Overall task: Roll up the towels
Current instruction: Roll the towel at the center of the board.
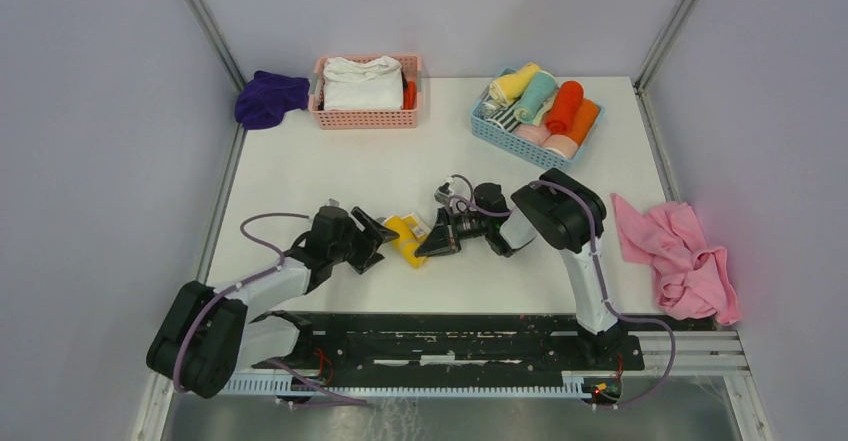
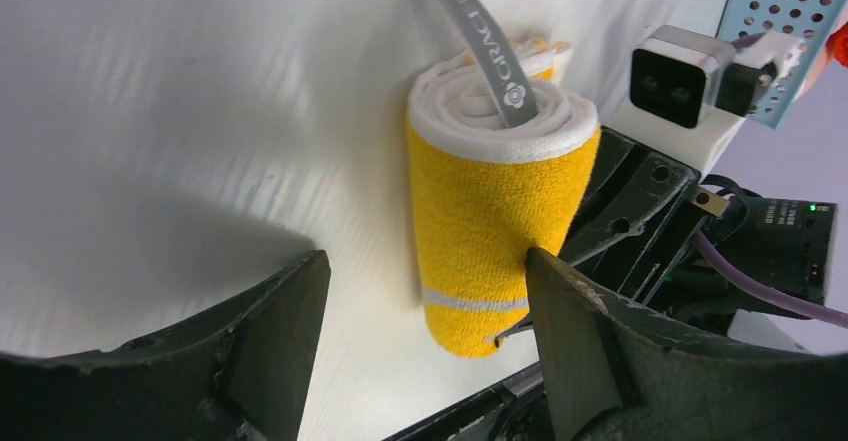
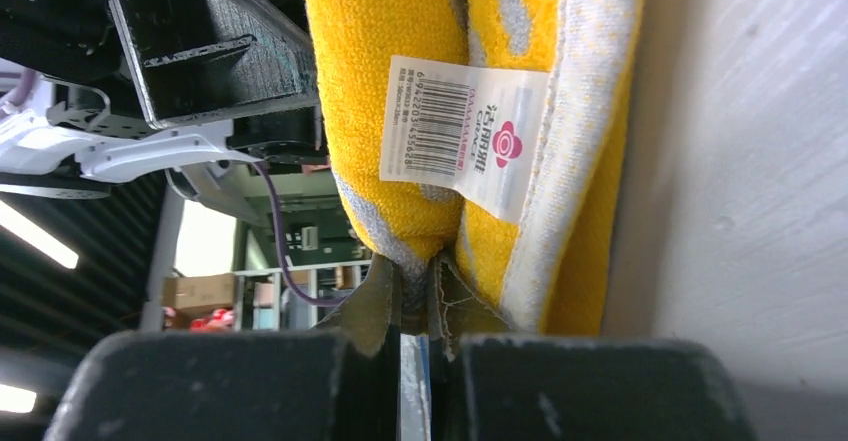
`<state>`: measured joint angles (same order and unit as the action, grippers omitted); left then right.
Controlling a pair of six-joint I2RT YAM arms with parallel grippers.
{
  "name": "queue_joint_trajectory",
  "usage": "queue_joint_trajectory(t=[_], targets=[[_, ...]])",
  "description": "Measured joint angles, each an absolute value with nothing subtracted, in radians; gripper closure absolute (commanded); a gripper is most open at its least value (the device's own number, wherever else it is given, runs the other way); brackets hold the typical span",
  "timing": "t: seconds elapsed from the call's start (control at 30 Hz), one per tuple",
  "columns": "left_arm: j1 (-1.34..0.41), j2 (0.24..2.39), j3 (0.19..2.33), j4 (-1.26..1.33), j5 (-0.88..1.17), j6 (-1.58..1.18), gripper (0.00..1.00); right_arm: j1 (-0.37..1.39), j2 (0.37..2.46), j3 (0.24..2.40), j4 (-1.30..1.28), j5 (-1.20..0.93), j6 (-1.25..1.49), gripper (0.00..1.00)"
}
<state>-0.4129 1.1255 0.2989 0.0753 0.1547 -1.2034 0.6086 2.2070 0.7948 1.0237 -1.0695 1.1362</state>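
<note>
A yellow towel [image 1: 408, 237] with white edging lies rolled on the white table [image 1: 330, 171] between my two grippers. In the left wrist view the yellow roll [image 2: 490, 221] lies just beyond my open left gripper [image 2: 425, 291], whose right finger touches its side. My right gripper [image 3: 418, 279] is shut on the towel's edge [image 3: 400, 141], beside a barcode label [image 3: 462, 133]. In the top view the left gripper [image 1: 380, 233] and right gripper [image 1: 428, 242] meet at the roll. A loose pink towel [image 1: 675, 256] lies at the right.
A blue basket [image 1: 483, 121] at the back right holds several rolled towels. A pink basket [image 1: 365, 116] at the back holds folded white cloth. A purple towel [image 1: 268, 98] lies at its left. Metal frame rails run along the table sides.
</note>
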Motion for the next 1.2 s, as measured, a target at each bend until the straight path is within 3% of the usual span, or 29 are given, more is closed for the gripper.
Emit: queue_joint_trajectory(t=[0.2,0.33,0.53,0.83,1.0,1.2], targets=[[-0.412,1.264,0.346,0.191,0.194,-1.203,0.27,0.598,2.243,0.806,1.086,-1.092,1.246,0.97],[-0.412,1.315,0.356,0.234,0.196,-1.204,0.43,0.598,2.214,0.831,0.934,-1.092,1.166,0.87],[-0.413,1.369,0.357,0.265,0.195,-1.216,0.53,0.599,2.053,0.882,0.444,-0.981,0.841,0.55],[-0.413,1.408,0.409,0.214,0.187,-1.235,0.52,0.715,1.693,0.928,-0.142,-0.496,0.431,0.43],[-0.416,1.412,0.431,0.174,0.181,-1.236,0.5,0.915,1.56,0.961,-0.228,-0.138,0.26,0.38],[-0.431,1.412,0.455,0.131,0.16,-1.237,0.48,1.098,1.567,0.992,-0.203,0.137,0.096,0.37]])
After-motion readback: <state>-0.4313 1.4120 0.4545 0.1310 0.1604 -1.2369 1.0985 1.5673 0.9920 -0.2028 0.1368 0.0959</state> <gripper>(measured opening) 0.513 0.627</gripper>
